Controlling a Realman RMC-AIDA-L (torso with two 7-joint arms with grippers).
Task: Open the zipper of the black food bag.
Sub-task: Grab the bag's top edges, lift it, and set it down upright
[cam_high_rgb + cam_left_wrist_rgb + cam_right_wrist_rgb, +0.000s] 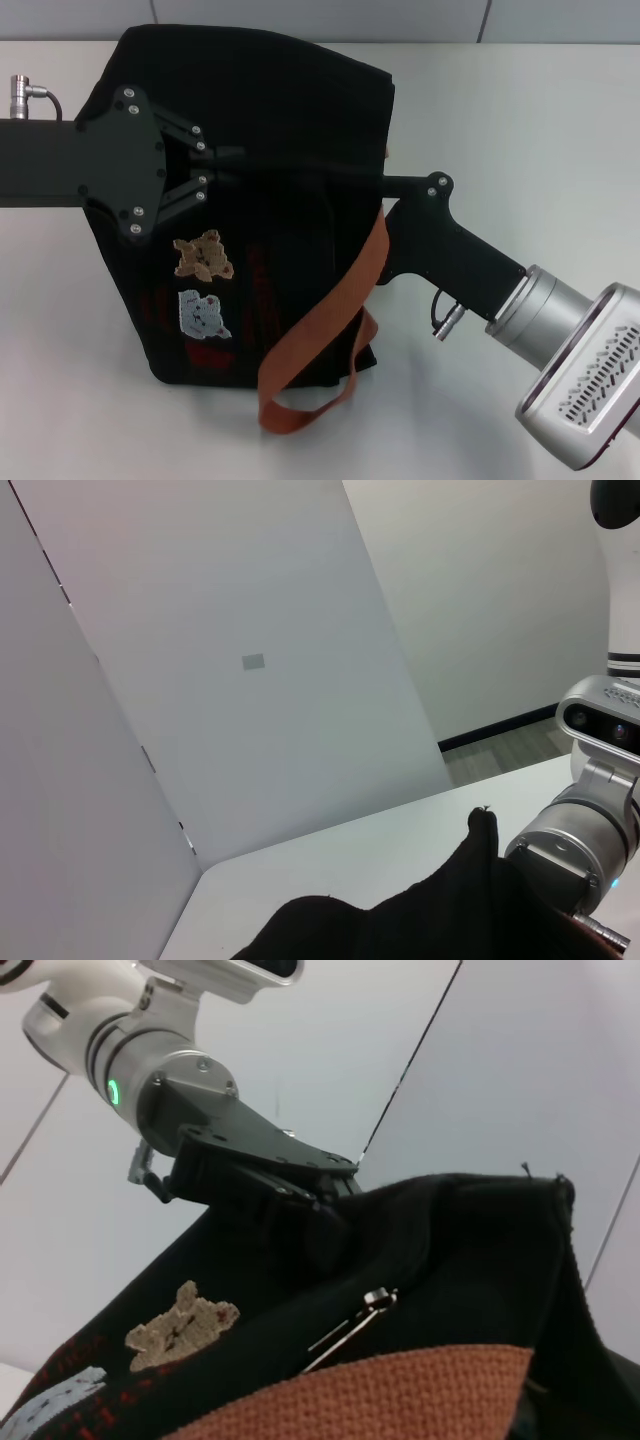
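Note:
The black food bag [270, 110] lies in the middle of the white table, with a tan bear patch [203, 257] and a white one [202, 313] on its side. My left gripper [213, 166] comes in from the left and is shut on the bag's fabric near its top edge; the right wrist view shows the pinch [322, 1222]. My right gripper [400, 186] reaches in from the right against the bag's right side. In the right wrist view the zipper's silver pull tab [376, 1298] lies on the black fabric just above an orange-brown strap [400, 1395].
One orange-brown strap handle [330, 310] loops over the bag's near right corner onto the table [520, 120]. White wall panels stand behind the table's far edge. The left wrist view shows bag fabric [420, 920] and my right arm's silver wrist [570, 845].

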